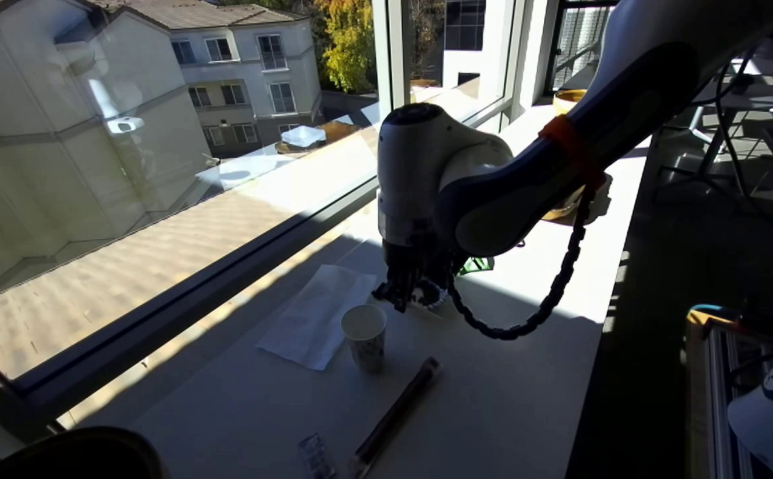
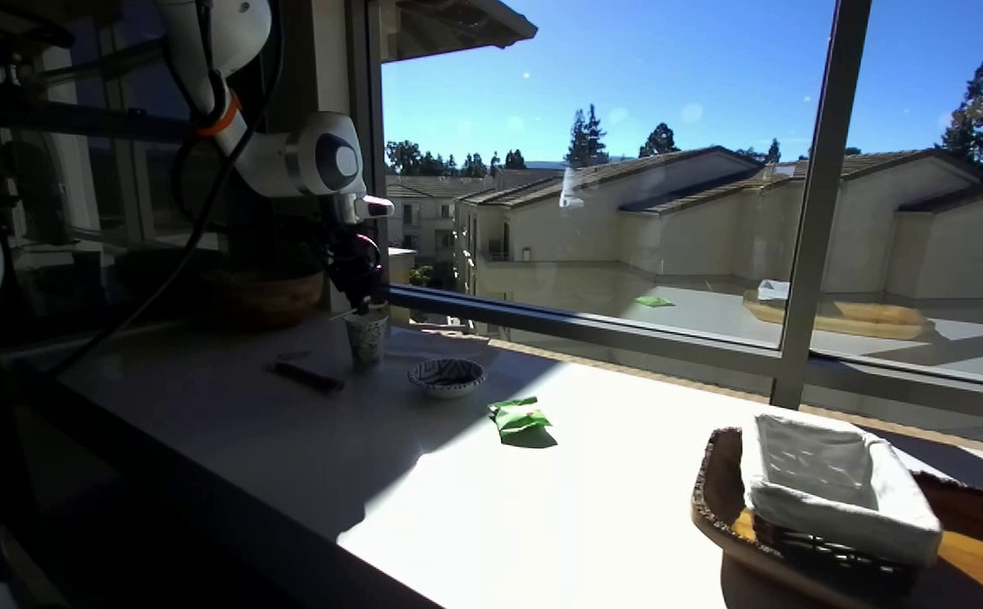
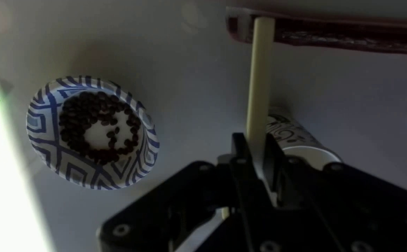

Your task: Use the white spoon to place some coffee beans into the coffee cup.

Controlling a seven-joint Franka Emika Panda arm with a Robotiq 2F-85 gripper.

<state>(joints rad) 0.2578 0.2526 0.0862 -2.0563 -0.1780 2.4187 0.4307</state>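
Note:
My gripper (image 3: 254, 147) is shut on the white spoon (image 3: 260, 70), whose pale handle points away from the fingers in the wrist view. The spoon's other end is mostly hidden by the gripper. The coffee cup (image 3: 289, 131) stands just beside the fingers, partly covered by them. It is upright in both exterior views (image 1: 365, 346) (image 2: 367, 340), with the gripper (image 1: 390, 299) (image 2: 362, 306) close above or beside its rim. I cannot see what is inside it. The coffee beans (image 3: 81, 119) lie in a patterned bowl (image 3: 46, 115) (image 2: 447, 387), left of the gripper in the wrist view.
A long dark red packet (image 1: 396, 416) (image 3: 329, 33) lies near the cup. A clear packet (image 1: 316, 456) lies by it. A white napkin (image 1: 320, 316) lies towards the window. A green packet (image 2: 521, 416) and a white-lined basket (image 2: 847, 499) are further along the table.

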